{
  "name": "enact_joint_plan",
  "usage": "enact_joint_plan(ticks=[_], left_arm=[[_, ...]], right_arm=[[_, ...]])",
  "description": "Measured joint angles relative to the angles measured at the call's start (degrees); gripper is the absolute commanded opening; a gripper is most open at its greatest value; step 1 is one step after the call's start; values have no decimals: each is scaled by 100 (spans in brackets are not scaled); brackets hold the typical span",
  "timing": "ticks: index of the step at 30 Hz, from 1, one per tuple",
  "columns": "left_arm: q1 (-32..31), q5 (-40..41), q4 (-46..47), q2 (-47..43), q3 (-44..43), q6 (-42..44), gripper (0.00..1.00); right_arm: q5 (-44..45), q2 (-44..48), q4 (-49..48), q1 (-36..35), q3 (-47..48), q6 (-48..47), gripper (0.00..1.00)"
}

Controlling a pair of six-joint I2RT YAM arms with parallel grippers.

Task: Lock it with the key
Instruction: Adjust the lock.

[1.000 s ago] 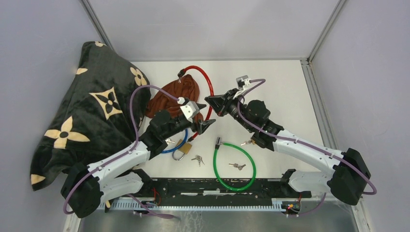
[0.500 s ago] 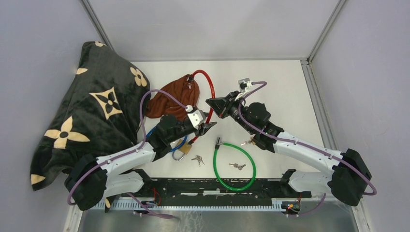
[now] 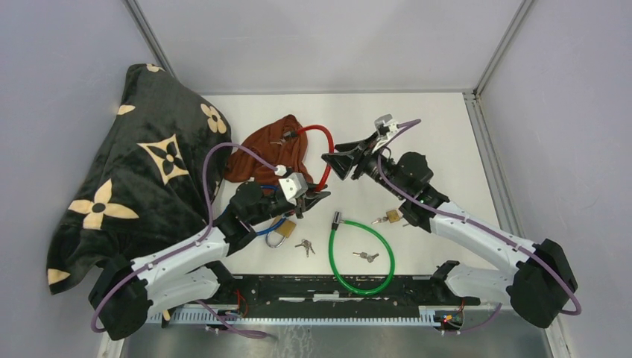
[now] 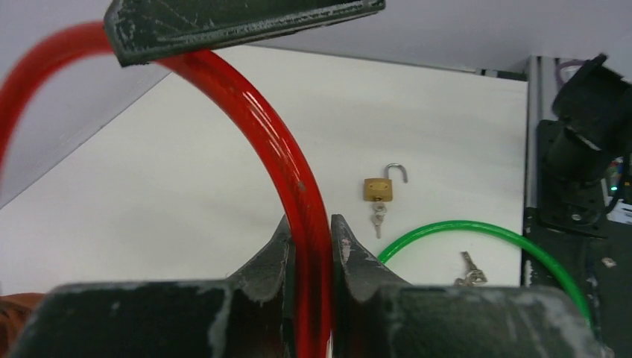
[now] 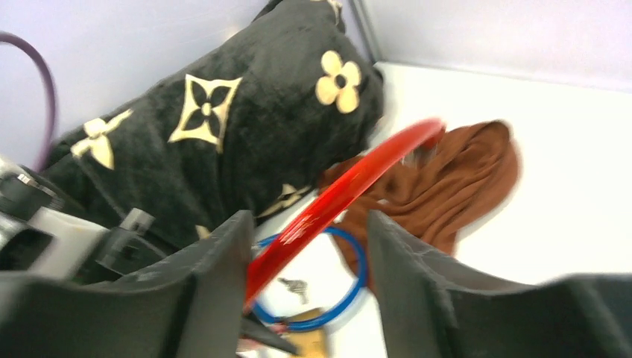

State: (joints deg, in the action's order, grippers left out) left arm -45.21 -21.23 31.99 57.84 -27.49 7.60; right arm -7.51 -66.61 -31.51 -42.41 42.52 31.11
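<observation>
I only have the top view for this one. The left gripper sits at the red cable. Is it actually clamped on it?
Observer: Yes. The left wrist view shows the left gripper pinching the red cable between both fingers.
Operator: And the right one?
Observer: Its wrist view shows the right gripper open. The cable passes between the fingers with a clear gap on one side.
Operator: The brass padlock near the right arm?
Observer: Its shackle is open, and a key appears to sit in its base.

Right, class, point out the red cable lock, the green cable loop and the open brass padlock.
red cable lock (image 4: 296, 183), left wrist view, mid-curve of cable
green cable loop (image 4: 454, 222), left wrist view, top of arc
brass padlock (image 4: 378, 189), left wrist view, body
</observation>
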Motion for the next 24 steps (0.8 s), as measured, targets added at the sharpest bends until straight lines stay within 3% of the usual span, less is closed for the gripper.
enact_joint_plan(ticks=[3,10,16,24], left_arm=[[-13,-175,-225,-402,2,-243,2],[133,-671,-697,-1001,-4,-612,2],[240,-1054,-994,-1165,-107,-658,2],[275,-1543,-1097,-1388,-520,-656,2]], right_arm=[[-302,229,101,343,-9,-492,84],[-820,1086,872,623,-50,-2490,98],[-957,1923,1320,741,-560,-3849,98],[-1001,1801,1429,1005,-1119,-4614,98]])
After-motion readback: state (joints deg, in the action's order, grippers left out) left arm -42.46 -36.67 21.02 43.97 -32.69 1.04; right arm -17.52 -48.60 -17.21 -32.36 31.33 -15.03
